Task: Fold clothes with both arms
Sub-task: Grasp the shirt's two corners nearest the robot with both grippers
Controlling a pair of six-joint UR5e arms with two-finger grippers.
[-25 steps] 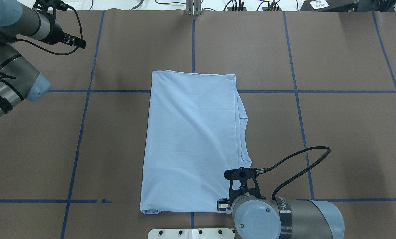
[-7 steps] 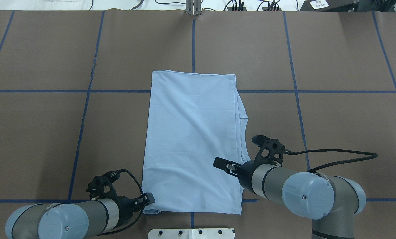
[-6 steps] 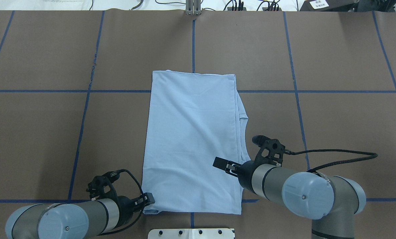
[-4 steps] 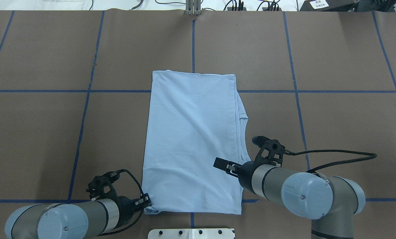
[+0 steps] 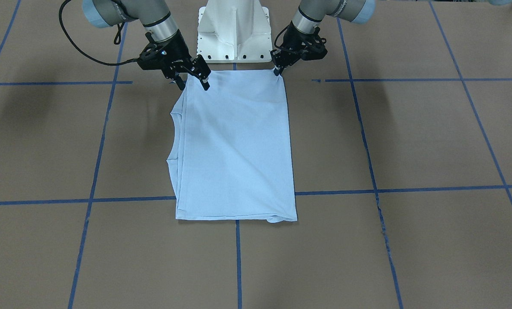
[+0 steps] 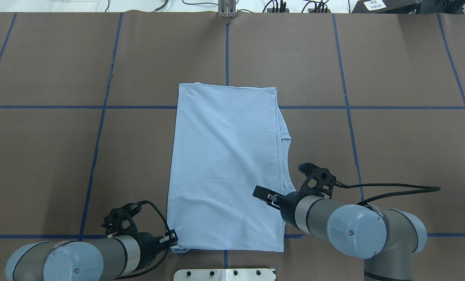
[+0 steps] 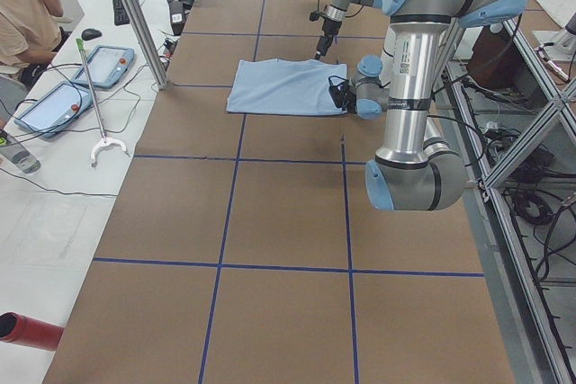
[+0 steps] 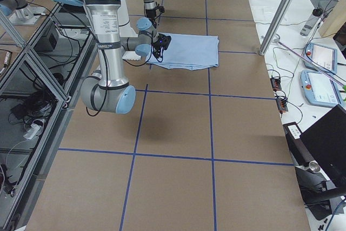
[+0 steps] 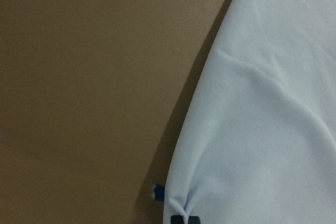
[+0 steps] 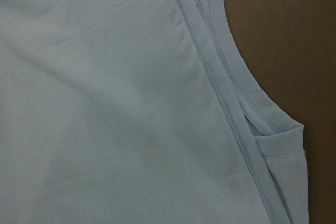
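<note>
At the robot-side hem of the T-shirt (image 6: 224, 164) lying flat on the table (image 6: 404, 156), left gripper (image 6: 173, 239) pinches the corner, right gripper (image 5: 194, 86) hovers fingers spread (not gripping yet), so I'd close it on all layers before lifting evenly.

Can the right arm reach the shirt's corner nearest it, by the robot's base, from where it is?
Probably yes. The right tool hangs open just above that corner of the folded light blue T-shirt, with nothing lying between them.
</note>
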